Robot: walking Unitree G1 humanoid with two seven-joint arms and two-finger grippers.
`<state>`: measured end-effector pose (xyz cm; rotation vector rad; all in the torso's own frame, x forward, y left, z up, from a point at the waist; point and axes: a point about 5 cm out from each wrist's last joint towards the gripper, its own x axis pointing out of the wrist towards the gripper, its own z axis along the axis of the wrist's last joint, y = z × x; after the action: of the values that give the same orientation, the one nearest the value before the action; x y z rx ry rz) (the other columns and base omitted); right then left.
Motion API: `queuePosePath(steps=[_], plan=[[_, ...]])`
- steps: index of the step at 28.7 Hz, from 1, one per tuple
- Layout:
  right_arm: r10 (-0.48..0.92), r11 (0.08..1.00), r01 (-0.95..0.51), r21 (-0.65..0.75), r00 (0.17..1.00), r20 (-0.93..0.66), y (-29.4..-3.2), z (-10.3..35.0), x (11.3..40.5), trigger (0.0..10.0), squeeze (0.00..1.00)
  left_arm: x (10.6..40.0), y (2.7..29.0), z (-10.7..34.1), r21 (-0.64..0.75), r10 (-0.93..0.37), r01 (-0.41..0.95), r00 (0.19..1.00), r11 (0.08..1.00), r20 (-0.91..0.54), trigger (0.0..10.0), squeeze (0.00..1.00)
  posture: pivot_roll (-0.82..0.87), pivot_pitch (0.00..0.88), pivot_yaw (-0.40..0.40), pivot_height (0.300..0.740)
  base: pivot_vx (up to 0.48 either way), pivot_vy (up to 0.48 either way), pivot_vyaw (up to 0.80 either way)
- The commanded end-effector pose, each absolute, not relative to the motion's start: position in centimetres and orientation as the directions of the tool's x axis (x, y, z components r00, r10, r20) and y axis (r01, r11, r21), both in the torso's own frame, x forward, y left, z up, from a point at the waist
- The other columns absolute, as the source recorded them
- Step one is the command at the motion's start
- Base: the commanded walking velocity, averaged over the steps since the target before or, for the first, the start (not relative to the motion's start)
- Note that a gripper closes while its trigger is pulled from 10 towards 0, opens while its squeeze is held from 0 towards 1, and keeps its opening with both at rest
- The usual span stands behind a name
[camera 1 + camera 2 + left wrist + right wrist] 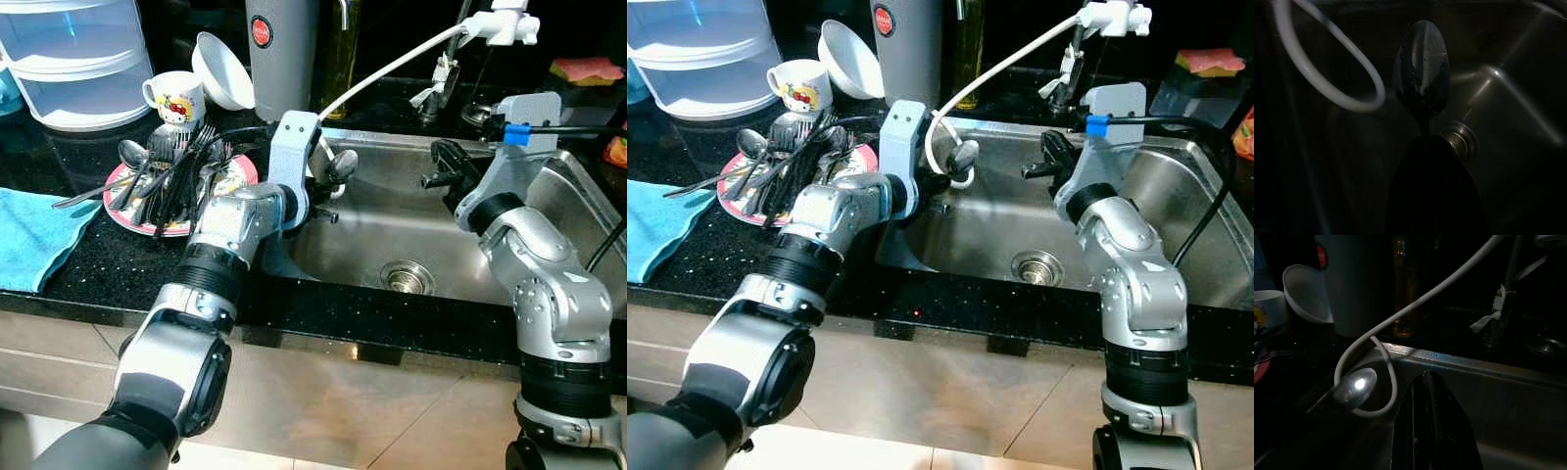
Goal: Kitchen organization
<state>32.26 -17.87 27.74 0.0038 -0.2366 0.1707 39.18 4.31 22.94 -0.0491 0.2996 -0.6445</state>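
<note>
Left arm (211, 284): silver segments, black ribbed joint, pale grey-blue wrist bracket.
Right arm (544, 294): silver segments, black rings, blue cable clip.
White cable (392, 64): looped.

Colour reference: sink area
Silver spoon (342, 164); white hose (392, 67); turquoise towel (34, 235); red-rimmed patterned plate (147, 221); black speckled table (108, 264).

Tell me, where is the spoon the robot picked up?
The spoon is in the left gripper, held up over the left end of the sink, right beside the white hose loop.
</note>
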Motion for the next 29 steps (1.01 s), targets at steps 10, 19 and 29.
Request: queuePosePath(steps=[10, 19, 29], plan=[[0.205, 0.978, -0.21, -0.009, 0.946, 0.249, -16.5, 27.5, 31.9, 10.0, 0.0, 39.4, 3.5, 23.0, -0.169, -0.636, 0.614, 0.754, 0.771, -0.166, 10.0, 1.0, 0.02, 0.094, 0.02, 0.74, 0.0, 0.0, 0.0], [0.21, 0.976, -0.218, 0.001, 0.943, 0.258, -16.1, 27.6, 31.8, 10.0, 0.0, 39.3, 4.1, 23.8, -0.129, -0.624, 0.612, 0.778, 0.78, -0.076, 10.0, 0.4, 0.03, 0.097, 0.023, 0.74, 0.0, 0.0, 0.0], [0.209, 0.976, -0.218, 0.006, 0.941, 0.267, -15.9, 27.6, 31.7, 10.0, 0.0, 38.8, 5.5, 25.6, -0.038, -0.502, 0.501, 0.86, 0.865, -0.086, 10.0, 0.0, 0.03, 0.099, 0.023, 0.74, 0.0, 0.0, 0.0]])
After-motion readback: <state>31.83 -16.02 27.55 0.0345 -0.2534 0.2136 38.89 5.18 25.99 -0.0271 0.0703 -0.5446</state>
